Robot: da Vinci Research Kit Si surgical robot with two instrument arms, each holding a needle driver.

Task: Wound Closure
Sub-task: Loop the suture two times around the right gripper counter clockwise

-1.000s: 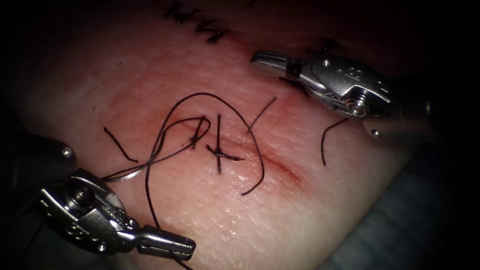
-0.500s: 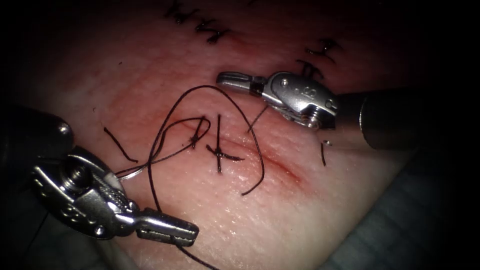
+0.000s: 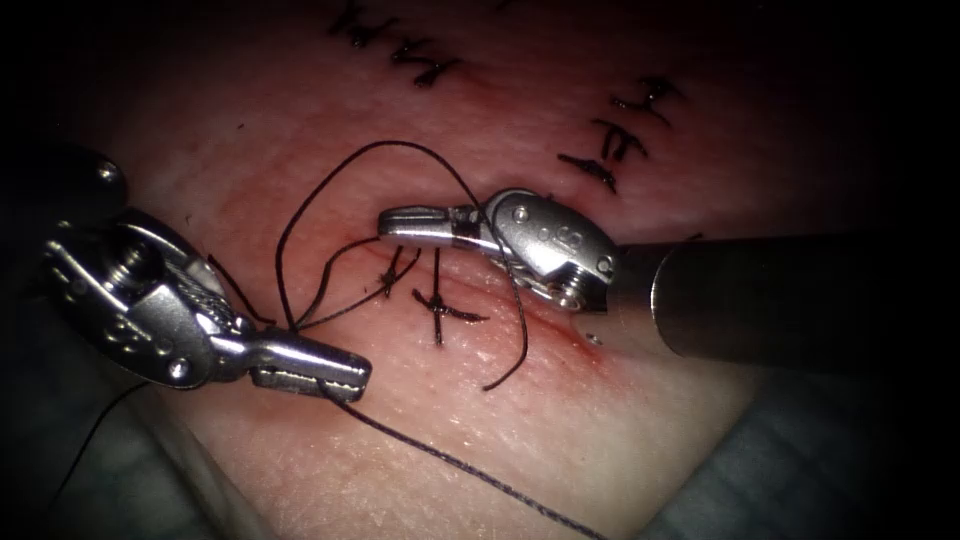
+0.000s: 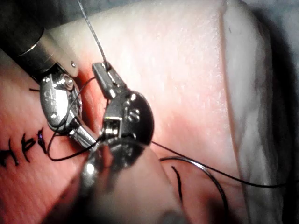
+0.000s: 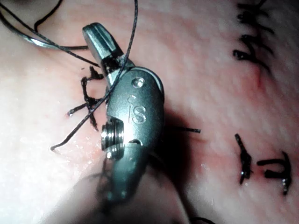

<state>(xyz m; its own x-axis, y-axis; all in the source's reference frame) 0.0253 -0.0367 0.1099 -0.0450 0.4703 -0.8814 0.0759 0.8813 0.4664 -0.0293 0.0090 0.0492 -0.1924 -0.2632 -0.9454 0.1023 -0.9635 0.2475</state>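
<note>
- Your left tool: jaws clamped on the thread, left of the cut.
- Needle: lies on the tissue beside your left tool, held by neither.
- Your right tool: jaws closed, empty, inside the thread loop over the cut.

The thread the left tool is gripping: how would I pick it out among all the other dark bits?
Find the left tool low on the tissue. Its shut jaws pinch the thread, one long strand running to the loop above. The cut ends nearby are short and loose.
</note>
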